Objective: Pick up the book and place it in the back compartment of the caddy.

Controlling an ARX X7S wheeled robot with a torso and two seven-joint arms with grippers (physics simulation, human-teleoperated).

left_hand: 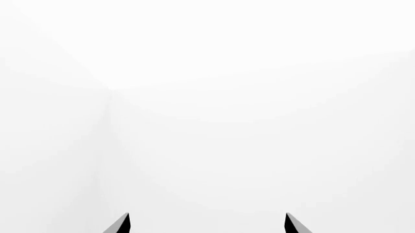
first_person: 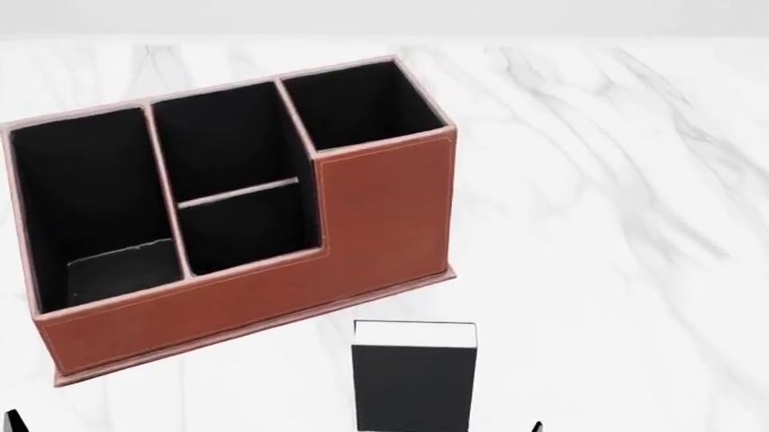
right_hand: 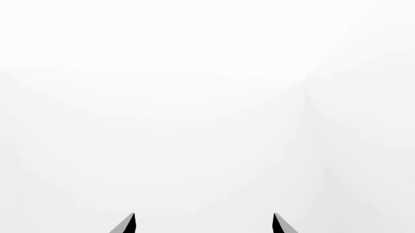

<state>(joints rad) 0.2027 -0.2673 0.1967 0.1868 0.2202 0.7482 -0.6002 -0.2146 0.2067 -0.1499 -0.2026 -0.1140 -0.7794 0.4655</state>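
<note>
Plainly nothing has been grasped yet: the small thick book with matte black covers and a white page block (first_person: 415, 373) stands upright on the white grey-veined marble worktop (first_person: 601, 225), alone and free, its pale page edge turned up. It sits just in front of the large reddish-brown leather-look caddy with black lining and pale trim (first_person: 360, 243), near but not touching its base lip, so a hand can likely close across the covers from either side.

The caddy lies at an angle across the worktop, its low wall section facing the robot. That suits the task, I judge, because the front compartment (first_person: 247, 229), the small black-lined cell between the thin crossbar and that low wall, is open from above and close to the book.

Both hands are held back, pointed at blank white walls. In its wrist view the left hand (left_hand: 207, 224) shows two dark fingertips set wide apart with nothing between them; the right hand (right_hand: 203, 224) is spread likewise and empty. In the head view, only dark slivers show at the bottom edge.

Behind the worktop the room is a featureless pale wall.
</note>
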